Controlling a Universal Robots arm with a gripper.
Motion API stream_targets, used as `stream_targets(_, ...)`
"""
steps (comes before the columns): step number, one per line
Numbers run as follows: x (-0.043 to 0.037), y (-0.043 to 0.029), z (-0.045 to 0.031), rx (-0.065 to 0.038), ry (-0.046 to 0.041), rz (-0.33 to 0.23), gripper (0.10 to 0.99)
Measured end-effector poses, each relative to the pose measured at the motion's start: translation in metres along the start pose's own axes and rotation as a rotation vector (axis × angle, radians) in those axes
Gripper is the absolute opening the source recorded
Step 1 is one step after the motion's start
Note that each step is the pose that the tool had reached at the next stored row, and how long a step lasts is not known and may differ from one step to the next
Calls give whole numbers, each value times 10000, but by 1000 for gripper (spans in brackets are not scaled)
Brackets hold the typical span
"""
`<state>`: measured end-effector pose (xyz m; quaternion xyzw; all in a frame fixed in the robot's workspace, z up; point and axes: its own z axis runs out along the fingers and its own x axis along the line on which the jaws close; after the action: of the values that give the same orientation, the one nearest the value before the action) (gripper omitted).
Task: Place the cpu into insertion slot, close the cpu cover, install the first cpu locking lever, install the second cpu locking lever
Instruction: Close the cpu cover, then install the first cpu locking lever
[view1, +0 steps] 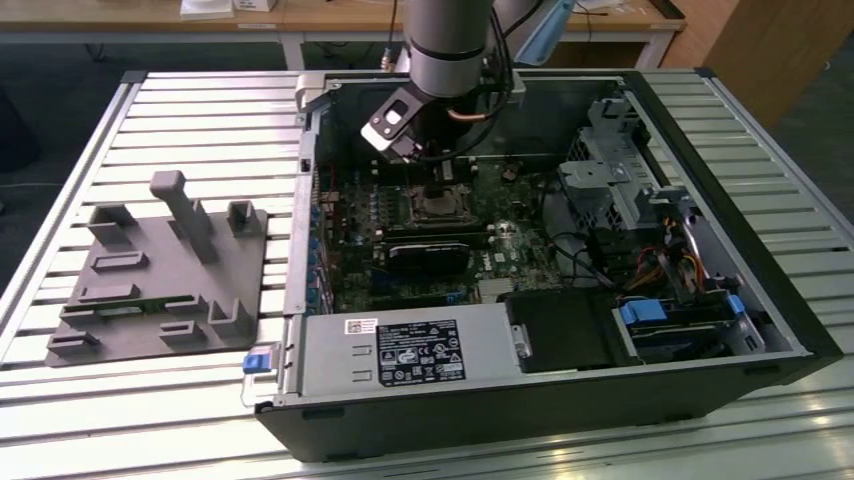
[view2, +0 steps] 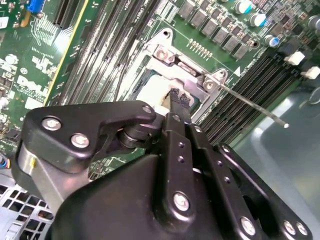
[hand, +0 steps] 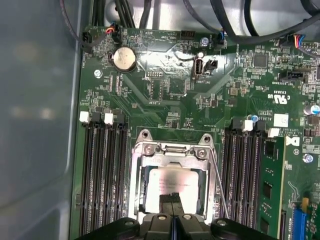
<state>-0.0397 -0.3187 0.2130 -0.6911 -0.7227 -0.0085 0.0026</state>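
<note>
In both wrist views the cpu lies flat in the insertion slot on the green board. The silver cpu cover is down around it, and the chip's pale top shows through its window. My gripper is shut with nothing between its fingers. Its tips are right over the chip's edge; contact cannot be made out. A thin metal locking lever sticks out free along one side of the socket.
Black memory slots flank the socket on both sides. A black card and the power supply sit nearer the case front. A drive cage and cables fill the exterior view's right. A grey fixture stands outside the case.
</note>
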Motion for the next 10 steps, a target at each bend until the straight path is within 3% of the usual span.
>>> stream_targets(10,0,18,-1,0,0,1,106)
